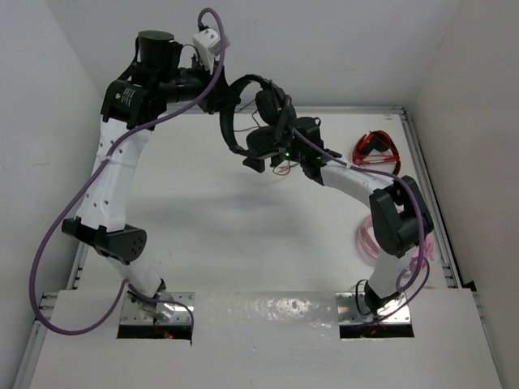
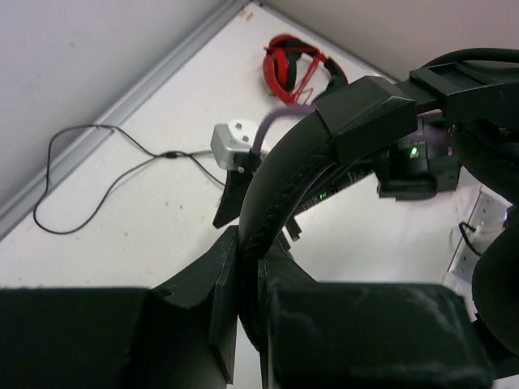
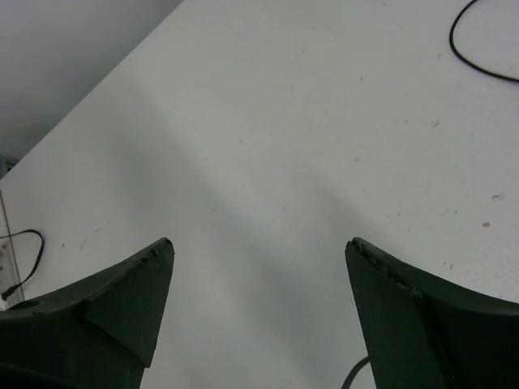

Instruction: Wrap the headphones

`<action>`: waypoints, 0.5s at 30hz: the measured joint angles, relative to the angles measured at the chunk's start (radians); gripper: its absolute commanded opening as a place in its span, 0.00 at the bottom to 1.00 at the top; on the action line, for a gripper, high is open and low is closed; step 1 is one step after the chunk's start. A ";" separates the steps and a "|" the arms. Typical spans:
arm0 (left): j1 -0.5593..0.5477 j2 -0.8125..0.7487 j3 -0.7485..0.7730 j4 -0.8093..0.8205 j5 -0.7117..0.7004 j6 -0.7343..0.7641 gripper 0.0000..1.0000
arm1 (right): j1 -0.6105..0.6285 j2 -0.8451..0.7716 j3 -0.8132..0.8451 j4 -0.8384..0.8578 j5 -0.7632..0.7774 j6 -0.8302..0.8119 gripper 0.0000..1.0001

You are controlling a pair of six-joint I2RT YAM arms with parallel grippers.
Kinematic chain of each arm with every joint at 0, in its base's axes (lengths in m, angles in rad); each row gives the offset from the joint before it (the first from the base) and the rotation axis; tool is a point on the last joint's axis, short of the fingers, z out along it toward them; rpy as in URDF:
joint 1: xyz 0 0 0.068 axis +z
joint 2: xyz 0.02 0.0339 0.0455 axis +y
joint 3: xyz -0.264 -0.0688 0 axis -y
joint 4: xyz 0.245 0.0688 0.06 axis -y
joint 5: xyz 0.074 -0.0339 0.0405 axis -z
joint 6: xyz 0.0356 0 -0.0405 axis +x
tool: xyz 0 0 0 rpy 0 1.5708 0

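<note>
- 3 headsets in total: 1 black, 1 red, 1 pink.
- Black headphones [image 2: 276, 182]: off the bench [image 1: 243, 235], held in the air over its far middle, just ahead of the right arm's wrist.
- Left tool [image 2: 250, 275]: clamped on the black headband. The band arcs up out of the grip.
- Right tool [image 3: 259, 251]: fingers wide apart with nothing between them, only bare bench below. It sits close beside the lower earcup; I can't tell if it touches.
- Cable [image 2: 166, 154]: thin and black, lying in loose loops on the bench along the far wall, with a small inline lump partway along. The plug end is not visible.
- Red headphones [image 1: 375, 148]: on the bench at the far right corner, well apart from the black set.
- Pink headphones [image 1: 366, 239]: on the bench at the right edge, mostly hidden behind the right arm's elbow.
- In the left wrist view, the headband and earcups partly block the right arm.
</note>
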 measured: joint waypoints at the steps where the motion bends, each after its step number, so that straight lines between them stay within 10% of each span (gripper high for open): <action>1: 0.002 0.002 0.013 0.006 -0.004 -0.012 0.00 | 0.000 0.003 -0.003 0.021 0.001 0.006 0.86; 15: 0.084 0.060 0.041 0.115 -0.008 -0.163 0.00 | 0.000 0.142 -0.036 0.181 0.254 0.078 0.65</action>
